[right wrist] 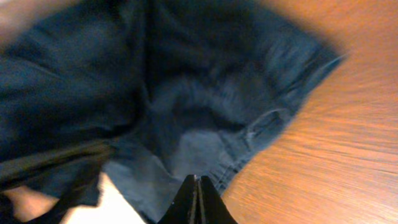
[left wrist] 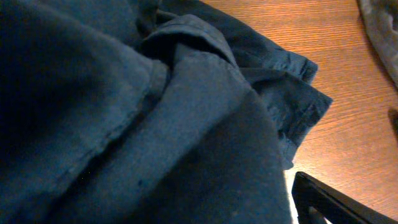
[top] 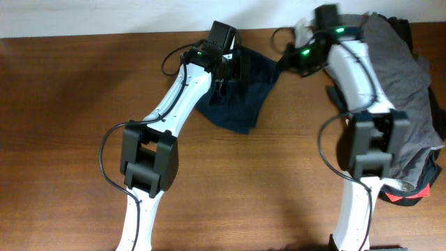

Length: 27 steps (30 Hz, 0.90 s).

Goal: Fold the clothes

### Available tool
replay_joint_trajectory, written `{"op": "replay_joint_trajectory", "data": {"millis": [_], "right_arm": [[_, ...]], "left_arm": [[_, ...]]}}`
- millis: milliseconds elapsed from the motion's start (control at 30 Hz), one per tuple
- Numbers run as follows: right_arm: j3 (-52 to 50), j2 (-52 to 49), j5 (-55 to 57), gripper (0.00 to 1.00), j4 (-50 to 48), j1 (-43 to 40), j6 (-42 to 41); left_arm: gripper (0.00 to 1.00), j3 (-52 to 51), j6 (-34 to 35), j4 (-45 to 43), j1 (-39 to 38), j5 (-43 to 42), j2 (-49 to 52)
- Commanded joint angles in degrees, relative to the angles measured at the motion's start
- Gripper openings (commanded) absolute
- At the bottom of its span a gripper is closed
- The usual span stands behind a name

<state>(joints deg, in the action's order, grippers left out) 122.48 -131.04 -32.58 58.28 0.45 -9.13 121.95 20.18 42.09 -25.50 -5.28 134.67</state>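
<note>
The dark navy shorts (top: pixel 237 94) lie bunched at the back middle of the table. My left gripper (top: pixel 228 66) is over their upper part. In the left wrist view the shorts (left wrist: pixel 155 124) fill the frame and hide one finger. The other finger (left wrist: pixel 329 202) stands far to the right, so the jaws are apart. My right gripper (top: pixel 289 57) is at the shorts' right corner. In the right wrist view its fingers (right wrist: pixel 196 180) are pressed together at the hem of the shorts (right wrist: pixel 186 99), and that edge lies on the table.
A grey garment (top: pixel 404 70) is heaped at the right edge, partly behind the right arm. A red-and-black item (top: pixel 408 196) lies below it. The wooden table (top: pixel 63 125) stretches to the left and front. A white wall runs along the back.
</note>
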Motion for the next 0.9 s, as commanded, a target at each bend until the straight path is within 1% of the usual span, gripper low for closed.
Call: {"op": "replay_joint_trajectory", "data": {"millis": [0, 133, 333, 433, 467, 500, 567, 600, 633, 700, 800, 867], "right_arm": [[1.14, 2.51, -3.23, 0.04, 0.74, -1.09, -0.83], [1.07, 2.32, -2.84, 0.04, 2.16, -0.81, -0.15], [1.07, 2.32, -2.78, 0.04, 1.7, 0.11, -0.15], [1.07, 2.32, -2.8, 0.05, 1.51, 0.37, -0.17], [1.07, 2.32, -2.8, 0.09, 1.53, 0.59, -0.15], [1.07, 2.32, -2.8, 0.17, 1.66, 1.01, -0.15], [1.07, 2.32, -2.78, 0.25, 2.01, 1.68, 0.13], [1.07, 2.32, -2.8, 0.34, 2.34, 2.27, 0.76], [1.07, 2.32, -2.78, 0.47, 2.62, 2.78, 1.22], [1.03, 2.32, -2.75, 0.6, 3.34, 4.11, 1.33], [0.07, 2.29, -2.21, 0.7, 3.54, 6.78, 1.27], [-1.09, 2.27, 1.79, 0.73, 3.34, 9.22, -1.53]], "left_arm": [[0.99, 3.17, -3.08, 0.37, 0.04, -1.6, -0.11], [0.99, 9.6, -6.01, 5.07, 1.33, -1.53, -1.73], [0.99, 21.18, -6.19, 12.72, 6.21, -1.38, -5.84], [0.99, 25.05, -6.43, 15.17, 9.31, -1.31, -7.72], [0.99, 25.7, -6.4, 15.65, 10.47, -1.29, -8.22], [0.99, 26.03, -6.4, 15.87, 12.2, -1.31, -8.94], [0.99, 26.03, -6.38, 16.06, 14.05, -1.38, -9.53], [0.99, 26.03, -6.36, 16.35, 15.17, -1.4, -9.6], [0.99, 26.03, -6.36, 16.94, 16.48, -1.38, -9.68], [0.99, 26.03, -6.38, 18.56, 18.51, -1.38, -9.66], [0.99, 26.01, -6.38, 21.4, 21.09, -1.36, -9.53], [0.99, 25.99, -6.4, 23.21, 22.12, -1.33, -9.44]]}}
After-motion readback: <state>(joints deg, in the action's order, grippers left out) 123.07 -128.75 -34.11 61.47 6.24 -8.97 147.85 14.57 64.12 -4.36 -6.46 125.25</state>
